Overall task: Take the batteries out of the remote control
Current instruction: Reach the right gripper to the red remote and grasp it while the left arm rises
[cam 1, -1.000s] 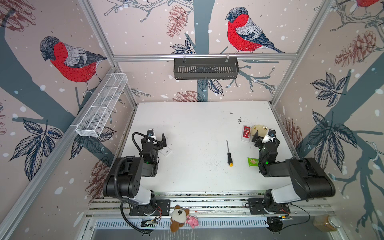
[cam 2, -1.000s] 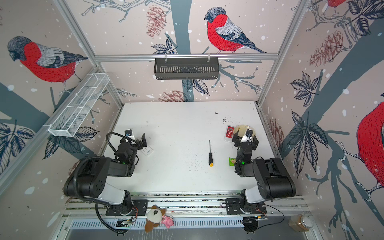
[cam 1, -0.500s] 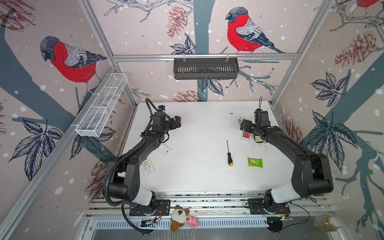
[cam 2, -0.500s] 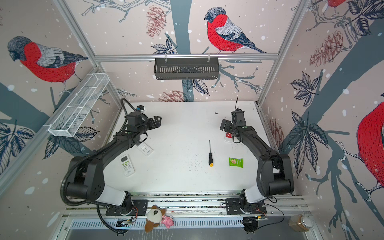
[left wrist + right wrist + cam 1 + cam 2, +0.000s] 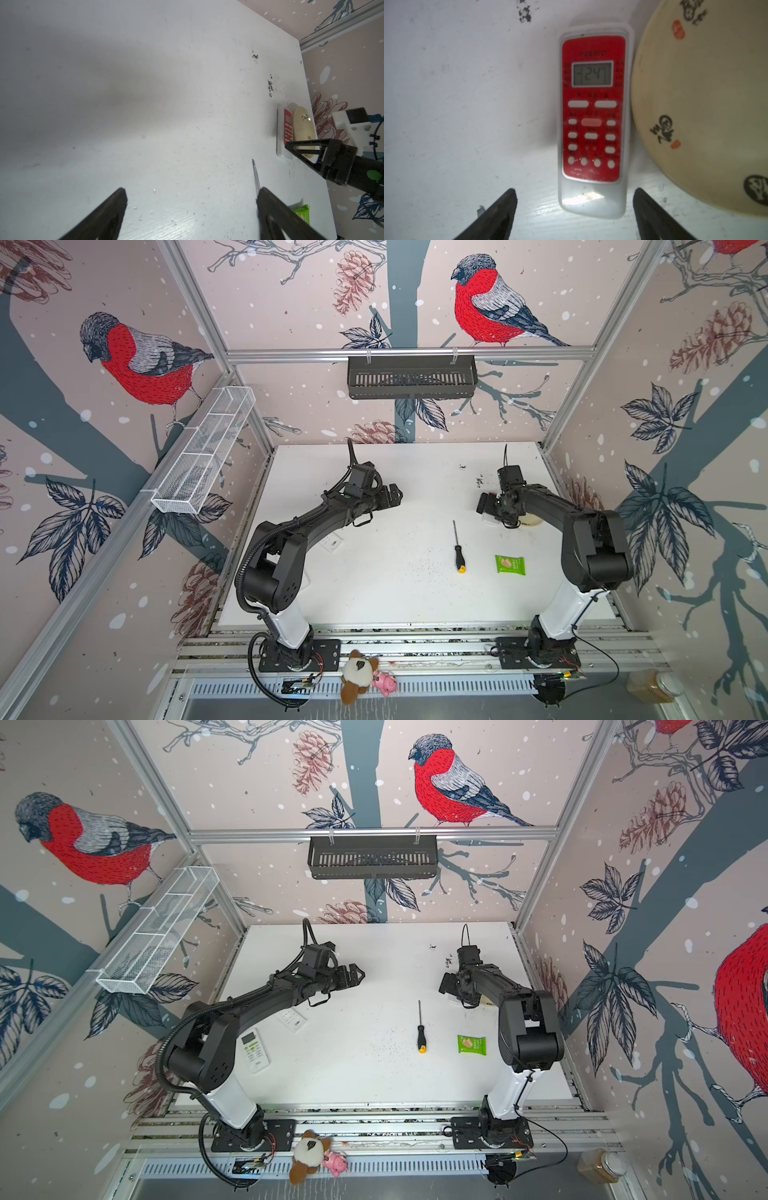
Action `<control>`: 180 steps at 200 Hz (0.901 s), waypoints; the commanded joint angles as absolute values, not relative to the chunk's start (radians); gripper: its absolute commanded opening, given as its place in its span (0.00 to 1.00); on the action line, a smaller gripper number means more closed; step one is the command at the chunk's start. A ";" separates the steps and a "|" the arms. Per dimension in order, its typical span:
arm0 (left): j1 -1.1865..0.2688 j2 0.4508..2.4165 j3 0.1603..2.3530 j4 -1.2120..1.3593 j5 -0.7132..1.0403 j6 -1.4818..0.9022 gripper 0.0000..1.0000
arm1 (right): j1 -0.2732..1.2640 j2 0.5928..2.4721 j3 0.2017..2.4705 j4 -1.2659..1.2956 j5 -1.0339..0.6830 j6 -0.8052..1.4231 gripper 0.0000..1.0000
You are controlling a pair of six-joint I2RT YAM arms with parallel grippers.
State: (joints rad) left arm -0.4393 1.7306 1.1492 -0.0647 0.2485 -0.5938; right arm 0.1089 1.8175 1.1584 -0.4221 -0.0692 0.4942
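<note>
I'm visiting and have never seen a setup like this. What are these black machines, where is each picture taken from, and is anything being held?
These are two robot arms mounted at the front of a white table, each ending in a two-fingered gripper. The two wide pictures come from two cameras overhead; the two close ones from cameras on the wrists. On the table lie a screwdriver, a green packet, a white remote, and a red remote beside a cream dish. The left gripper is open over bare table. The right gripper is open too, its fingers either side of one end of the red remote, not gripping it. Nothing is held, and no batteries are visible.
</note>
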 commanded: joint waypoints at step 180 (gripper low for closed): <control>-0.487 1.899 1.291 0.158 0.440 -0.819 0.97 | 0.295 1.753 1.174 -0.420 -0.144 0.304 0.35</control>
